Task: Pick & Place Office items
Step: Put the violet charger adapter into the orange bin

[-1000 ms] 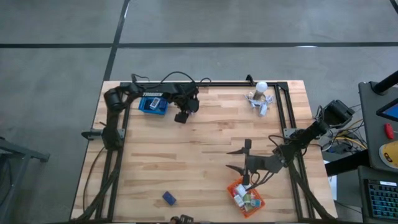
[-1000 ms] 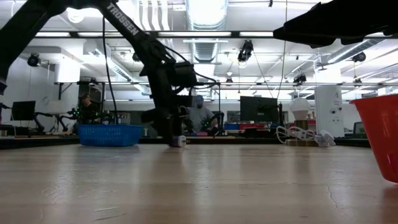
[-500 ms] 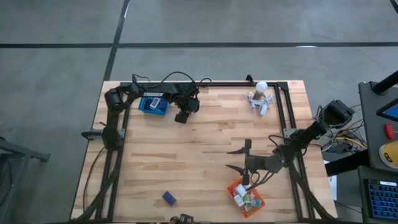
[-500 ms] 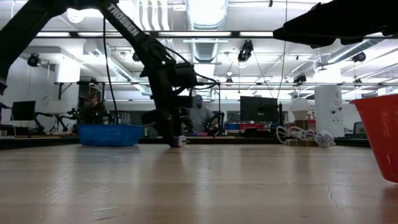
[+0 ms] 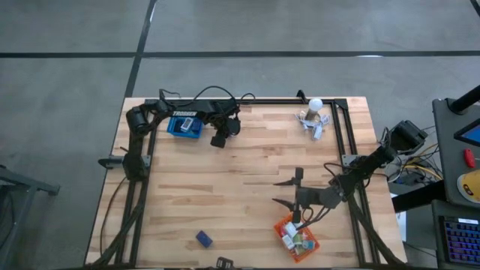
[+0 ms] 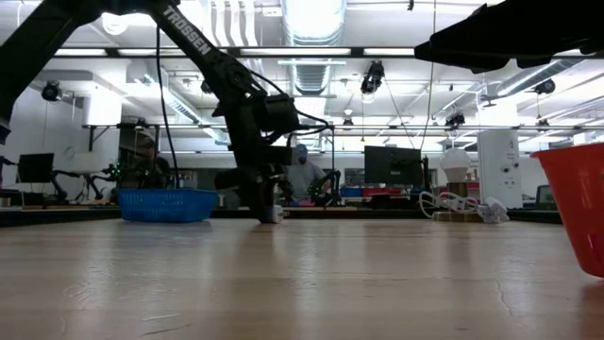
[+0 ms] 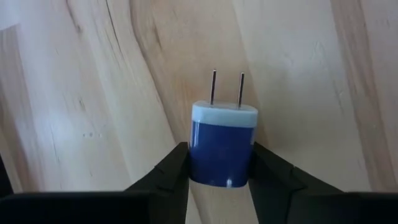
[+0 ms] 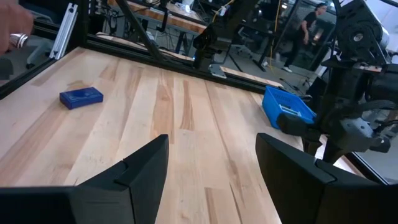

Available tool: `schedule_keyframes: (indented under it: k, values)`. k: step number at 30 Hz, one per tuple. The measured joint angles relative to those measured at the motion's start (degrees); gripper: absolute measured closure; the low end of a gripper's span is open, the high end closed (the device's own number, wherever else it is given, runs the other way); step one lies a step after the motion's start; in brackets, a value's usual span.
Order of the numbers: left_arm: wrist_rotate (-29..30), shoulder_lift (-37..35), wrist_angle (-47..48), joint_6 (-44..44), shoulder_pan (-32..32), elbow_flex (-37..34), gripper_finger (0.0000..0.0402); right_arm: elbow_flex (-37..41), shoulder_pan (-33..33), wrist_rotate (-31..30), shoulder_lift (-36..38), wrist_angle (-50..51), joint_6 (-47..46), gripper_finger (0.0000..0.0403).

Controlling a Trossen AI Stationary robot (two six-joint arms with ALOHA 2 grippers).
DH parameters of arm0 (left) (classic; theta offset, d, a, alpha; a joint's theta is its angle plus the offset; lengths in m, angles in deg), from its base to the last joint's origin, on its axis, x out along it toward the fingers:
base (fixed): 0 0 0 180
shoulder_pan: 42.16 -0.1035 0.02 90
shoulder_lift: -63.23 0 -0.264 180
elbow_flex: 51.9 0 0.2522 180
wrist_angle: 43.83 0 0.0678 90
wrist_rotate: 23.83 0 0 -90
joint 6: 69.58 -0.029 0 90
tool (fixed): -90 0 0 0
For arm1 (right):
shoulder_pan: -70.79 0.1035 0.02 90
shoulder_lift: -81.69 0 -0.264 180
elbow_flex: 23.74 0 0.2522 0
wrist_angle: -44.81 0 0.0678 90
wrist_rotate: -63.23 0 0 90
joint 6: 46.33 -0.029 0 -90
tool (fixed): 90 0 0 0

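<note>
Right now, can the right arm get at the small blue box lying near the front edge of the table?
Probably yes. The right end effector hangs open over bare wood beside the orange basket, and nothing stands between it and the blue box. The left end effector is far off, closed around a blue plug.

- Blue plug adapter (image 7: 222, 145): lower end hidden between the left tool's (image 7: 219, 167) fingers; in the high view covered by the arm.
- Orange basket (image 6: 578, 203): cut off by the low view's edge; its contents (image 5: 298, 239) too small to identify from above.
- Blue basket (image 5: 184, 126): partly covered by the left arm.
</note>
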Motion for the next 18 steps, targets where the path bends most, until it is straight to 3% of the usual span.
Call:
schedule_keyframes:
  k: [7, 14, 18]
  values:
    - [-1.4, 0.0, -1.1, -0.2, 0.0, -0.1, 0.0278, 0.0, 0.0, 0.0, 0.0, 0.0, -0.3, 0.0168]
    - [-11.5, -0.2, -2.3, 3.9, -0.1, -0.3, 0.0278, 0.3, -0.1, 0.0, 0.0, 0.0, -0.4, 0.0168]
    - [-16.0, -2.1, -8.1, 6.6, 0.3, -2.6, 0.0278, 1.5, -0.9, 0.0, 0.0, -0.3, -0.9, 0.0170]
